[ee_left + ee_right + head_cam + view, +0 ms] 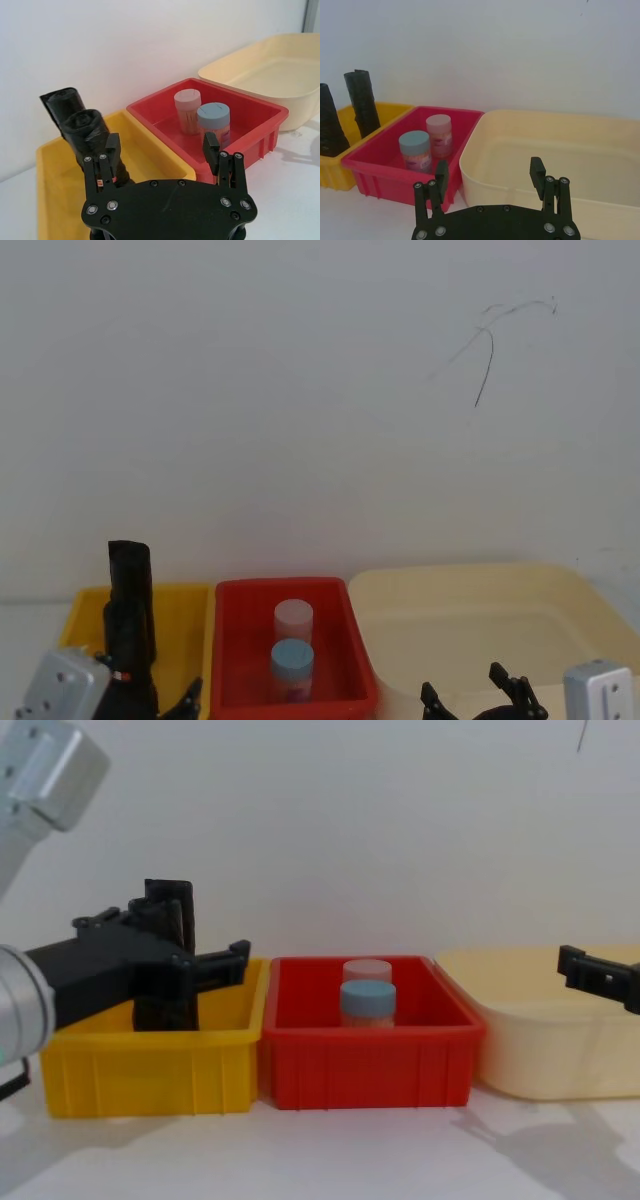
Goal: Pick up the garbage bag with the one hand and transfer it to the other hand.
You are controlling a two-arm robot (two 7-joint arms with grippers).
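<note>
**Black roll upright in the yellow bin, both tools spread and empty**

Black glossy plastic, crinkled and wound into a thick roll, the garbage bag (89,131) stands upright in the yellow bin (150,1065) and rises well above the bin's wall. A small red-and-white label band wraps its lower part; nothing printed on it can be read. The left tool (161,142), on a fat silver arm, hovers at the near side of that bin. Its fingers are spread wide, with nothing between the pads. The garbage bag stands just ahead of this tool, close by one finger; whether the two touch cannot be told. Farther ahead of the tool, behind the garbage bag, a slimmer black roll (61,102) stands in the same bin.

To the right of the left tool, the red bin (365,1065) sits right against the yellow one. It holds two small jars: a blue-lidded jar (213,120) nearer the tools and a pink-lidded jar (187,107) just behind it. Each carries a pinkish label whose writing is too small to read.

Further right, the cream bin (560,1060) lies directly ahead of the right tool (489,167). That tool hovers at the bin's near side with its fingers apart, holding nothing. All three bins rest on the white bench (330,1160).
</note>
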